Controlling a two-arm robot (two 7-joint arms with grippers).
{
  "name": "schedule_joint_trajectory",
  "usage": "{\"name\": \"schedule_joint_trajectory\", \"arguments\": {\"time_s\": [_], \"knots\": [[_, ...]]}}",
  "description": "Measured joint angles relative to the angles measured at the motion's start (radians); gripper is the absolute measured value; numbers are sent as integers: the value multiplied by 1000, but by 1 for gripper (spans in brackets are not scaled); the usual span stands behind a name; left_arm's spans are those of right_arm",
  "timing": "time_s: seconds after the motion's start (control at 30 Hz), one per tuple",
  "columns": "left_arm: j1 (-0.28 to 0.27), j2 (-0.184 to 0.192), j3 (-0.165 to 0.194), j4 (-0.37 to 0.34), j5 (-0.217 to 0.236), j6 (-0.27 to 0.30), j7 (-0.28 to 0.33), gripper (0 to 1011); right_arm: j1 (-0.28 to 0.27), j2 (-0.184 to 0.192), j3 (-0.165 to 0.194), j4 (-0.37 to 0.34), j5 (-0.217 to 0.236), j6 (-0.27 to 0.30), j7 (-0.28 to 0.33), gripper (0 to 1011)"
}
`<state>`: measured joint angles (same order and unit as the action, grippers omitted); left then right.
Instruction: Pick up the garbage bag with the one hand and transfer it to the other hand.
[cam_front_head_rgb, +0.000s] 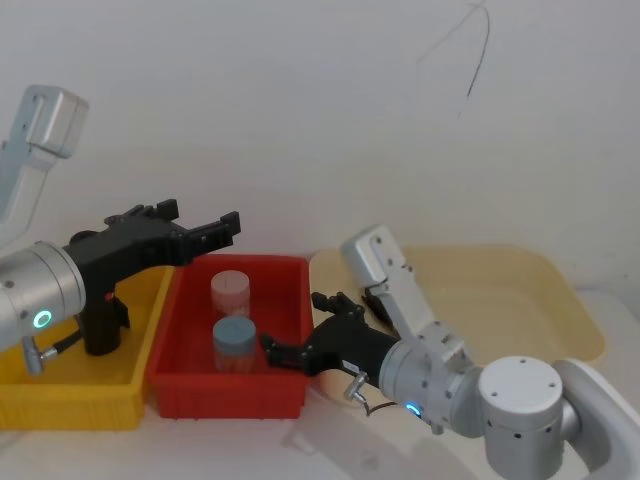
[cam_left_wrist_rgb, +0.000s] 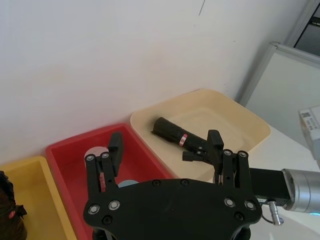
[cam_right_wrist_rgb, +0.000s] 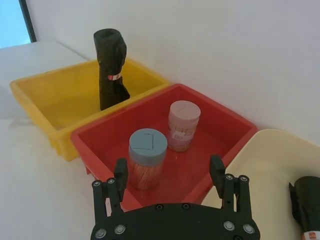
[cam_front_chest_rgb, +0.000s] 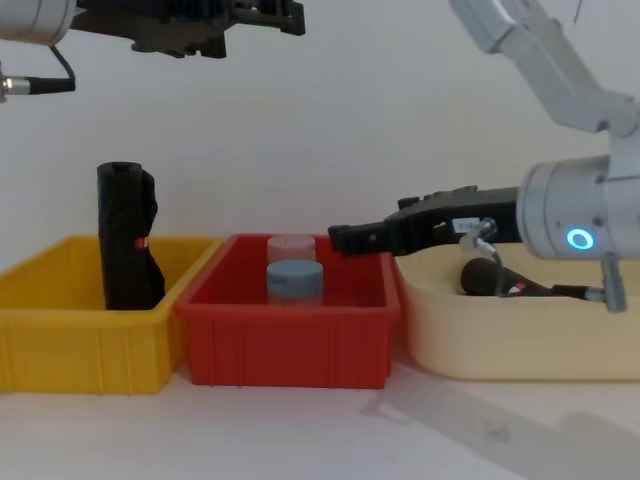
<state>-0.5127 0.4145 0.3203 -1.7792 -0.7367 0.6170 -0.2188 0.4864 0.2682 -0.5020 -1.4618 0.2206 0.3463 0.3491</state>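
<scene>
**A:** How far along is it?

**B:** Barely begun, I'd say. The left pincer (cam_front_head_rgb: 200, 222) hangs high with its fingers spread and nothing between them. Below it is the seam between the yellow bin (cam_front_chest_rgb: 60, 330) and the red bin (cam_front_chest_rgb: 290, 345).

**A:** And the black roll under it, to its left?

**B:** That is the kinked roll (cam_front_chest_rgb: 125, 235) standing in the yellow bin, which is the one wanted. The other roll (cam_left_wrist_rgb: 172, 132) is well away from the left pincer, ahead of its open fingers and lower down, in the cream tub (cam_front_chest_rgb: 500, 340).

**A:** What about the right pincer?

**B:** The right pincer (cam_front_head_rgb: 296, 328) is also spread wide and holding nothing. Its tips reach over the red bin's near corner, and the other roll lies behind those tips, under its wrist and clear of it.

**A:** So what is left?

**B:** All of it: reaching, closing on the bag, lifting it, and passing it across.

**A:** How does the bag look?

**B:** It is a kinked black cylinder standing on end in the yellow bin. The plastic is matte and slightly creased, with a small red-and-white label (cam_left_wrist_rgb: 183, 139) banding it about the middle. It looks firm enough to grip across the middle.
</scene>
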Motion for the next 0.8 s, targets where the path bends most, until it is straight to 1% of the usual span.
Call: {"name": "schedule_joint_trajectory", "arguments": {"time_s": [0.5, 0.8], "knots": [[0, 0, 0, 0, 0, 0, 0, 1000, 58, -37, -44, 71, -42, 18, 27, 1000], [0, 0, 0, 0, 0, 0, 0, 1000, 86, -62, -63, 117, -61, 21, 38, 1000]]}}
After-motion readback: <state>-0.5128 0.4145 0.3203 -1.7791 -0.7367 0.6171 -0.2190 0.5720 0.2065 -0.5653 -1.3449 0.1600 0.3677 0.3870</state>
